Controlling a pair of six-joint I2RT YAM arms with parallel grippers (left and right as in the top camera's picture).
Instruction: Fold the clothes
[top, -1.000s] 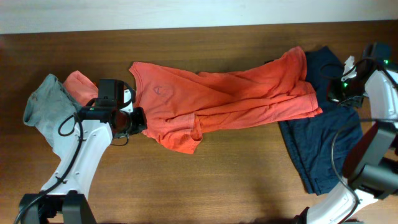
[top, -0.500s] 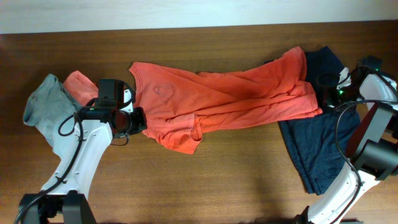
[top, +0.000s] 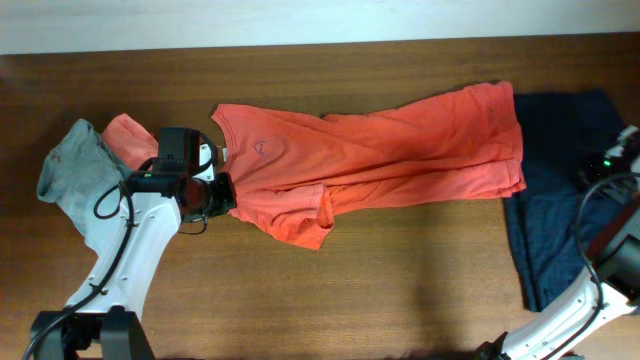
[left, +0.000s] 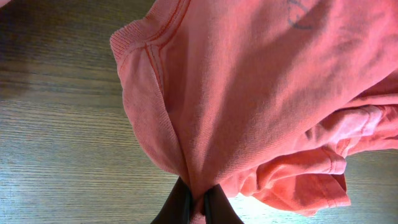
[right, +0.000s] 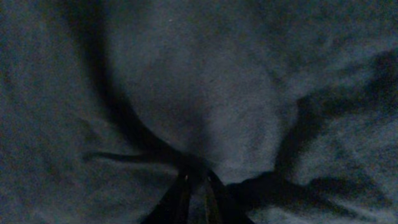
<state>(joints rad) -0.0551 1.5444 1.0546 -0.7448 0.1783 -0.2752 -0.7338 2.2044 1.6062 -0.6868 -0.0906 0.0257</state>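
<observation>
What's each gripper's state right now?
Left gripper: closed, pinching the orange shirt.
Right gripper: closed on a fold of the navy garment.

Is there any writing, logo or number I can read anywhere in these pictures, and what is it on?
No text can be read in any view.
On the coral-orange T-shirt, a faint grey mark near the neck: too faint and blurred to read.
On the navy garment: no print visible.
</observation>
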